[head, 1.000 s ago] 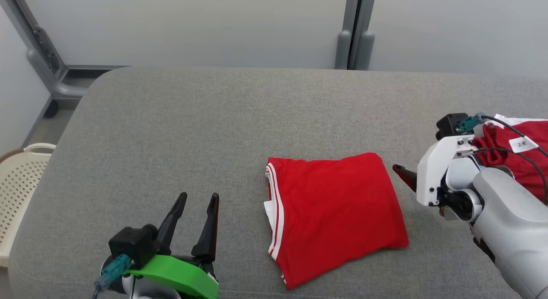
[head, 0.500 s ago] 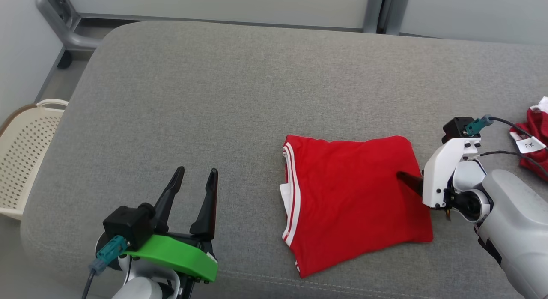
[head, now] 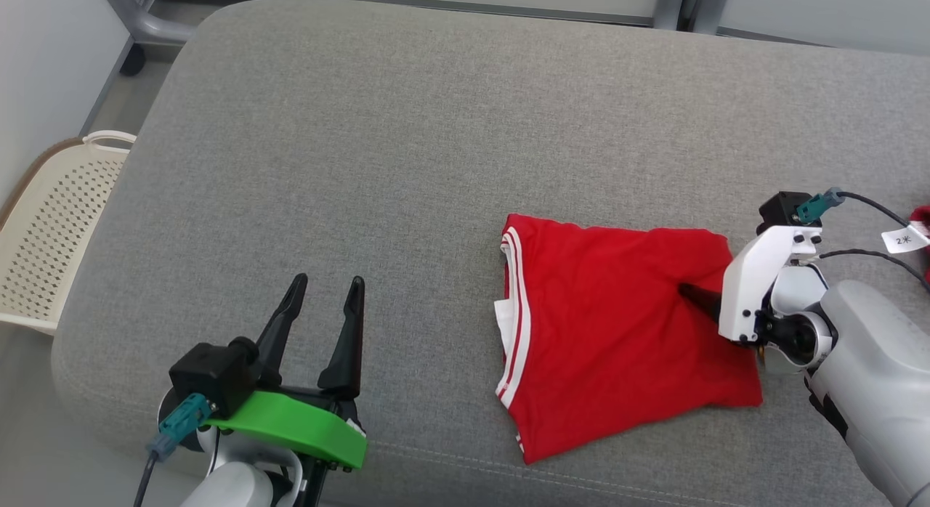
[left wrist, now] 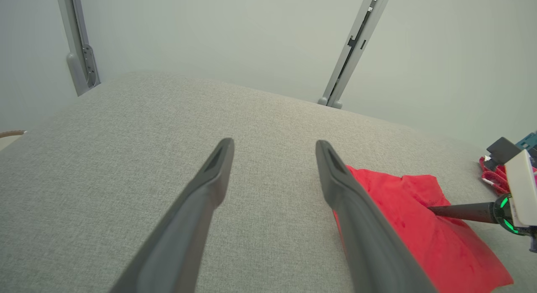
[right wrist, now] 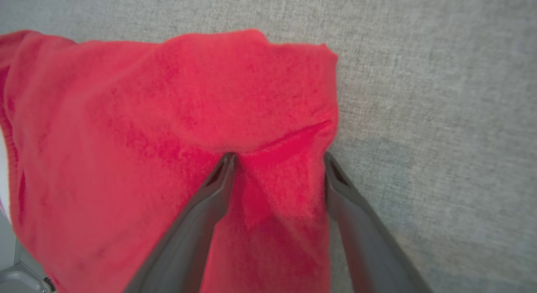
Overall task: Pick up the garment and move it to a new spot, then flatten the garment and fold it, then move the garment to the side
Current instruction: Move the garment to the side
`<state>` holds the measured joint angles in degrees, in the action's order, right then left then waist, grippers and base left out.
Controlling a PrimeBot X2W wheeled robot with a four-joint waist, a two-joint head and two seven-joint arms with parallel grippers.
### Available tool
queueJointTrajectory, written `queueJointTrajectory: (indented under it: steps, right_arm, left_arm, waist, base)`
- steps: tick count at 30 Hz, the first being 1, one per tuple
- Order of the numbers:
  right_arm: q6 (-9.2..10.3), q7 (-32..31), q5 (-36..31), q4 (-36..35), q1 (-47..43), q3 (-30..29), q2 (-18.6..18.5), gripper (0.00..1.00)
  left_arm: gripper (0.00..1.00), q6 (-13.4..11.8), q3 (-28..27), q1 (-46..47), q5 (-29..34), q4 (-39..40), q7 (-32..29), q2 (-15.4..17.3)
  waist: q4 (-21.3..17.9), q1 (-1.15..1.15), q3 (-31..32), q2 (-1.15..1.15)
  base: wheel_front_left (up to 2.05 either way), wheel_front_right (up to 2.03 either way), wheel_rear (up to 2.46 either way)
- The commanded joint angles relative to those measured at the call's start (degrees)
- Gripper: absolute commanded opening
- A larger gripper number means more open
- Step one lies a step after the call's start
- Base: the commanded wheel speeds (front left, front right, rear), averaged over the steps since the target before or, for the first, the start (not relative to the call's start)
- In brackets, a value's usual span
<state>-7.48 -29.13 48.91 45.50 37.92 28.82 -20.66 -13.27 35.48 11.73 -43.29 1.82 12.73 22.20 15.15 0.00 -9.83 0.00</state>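
Observation:
The folded red garment with white-striped trim lies flat on the grey cushion, near its front edge. My right gripper reaches in from the right and stands open over the garment's right edge. In the right wrist view its left finger presses down on the garment and its right finger is just off the edge, with a raised ridge of cloth between them. My left gripper is open and holds nothing, low at the front left, well apart from the garment. The left wrist view shows this gripper above bare cushion.
A cream perforated basket stands on the floor left of the cushion. Another red cloth lies at the far right, behind my right wrist. Grey metal frame posts stand behind the cushion against the wall.
The head camera has tilted down, shifting the whole picture. My right gripper has gone from beside the garment's right edge onto it, and the cloth has wrinkled there. The left gripper is unchanged.

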Motion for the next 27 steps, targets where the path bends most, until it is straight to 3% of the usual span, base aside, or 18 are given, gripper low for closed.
queueJointTrajectory:
  steps: [1,2,3,13,27]
  right_arm:
    - [-0.02,-0.77,-0.1,0.46,-1.19,1.43,1.56,0.24]
    - [-0.03,-0.83,-0.02,0.05,-1.25,1.82,1.64,0.05]
    - [-0.06,-0.65,0.05,-0.22,-1.29,2.07,1.56,0.0]
    - [0.01,0.64,0.38,-1.73,0.49,1.93,-1.4,0.0]
    - [0.03,-1.45,-2.5,-3.16,5.91,-1.28,-6.04,0.0]
  left_arm:
    - [1.0,0.09,-0.21,1.06,0.19,-0.17,0.32,-0.15]
    - [1.0,0.03,-0.21,1.1,0.21,-0.24,0.36,-0.18]
    - [1.0,-0.01,-0.2,1.13,0.23,-0.29,0.39,-0.19]
    - [1.0,-0.34,-0.59,-0.13,-0.53,-0.88,0.58,0.13]
    - [1.0,-0.55,-0.96,-1.74,-1.18,-0.45,0.84,0.43]
  waist:
    - [0.05,0.0,-0.19,0.0]
    - [0.02,0.0,-0.2,0.0]
    - [-0.02,0.0,-0.18,0.0]
    - [-2.16,0.0,1.58,0.0]
    - [-9.32,0.0,4.7,0.0]
  base:
    - [0.0,0.0,0.0]
    - [0.0,0.0,0.0]
    - [0.0,0.0,0.0]
    - [0.0,0.0,0.0]
    - [0.0,0.0,0.0]
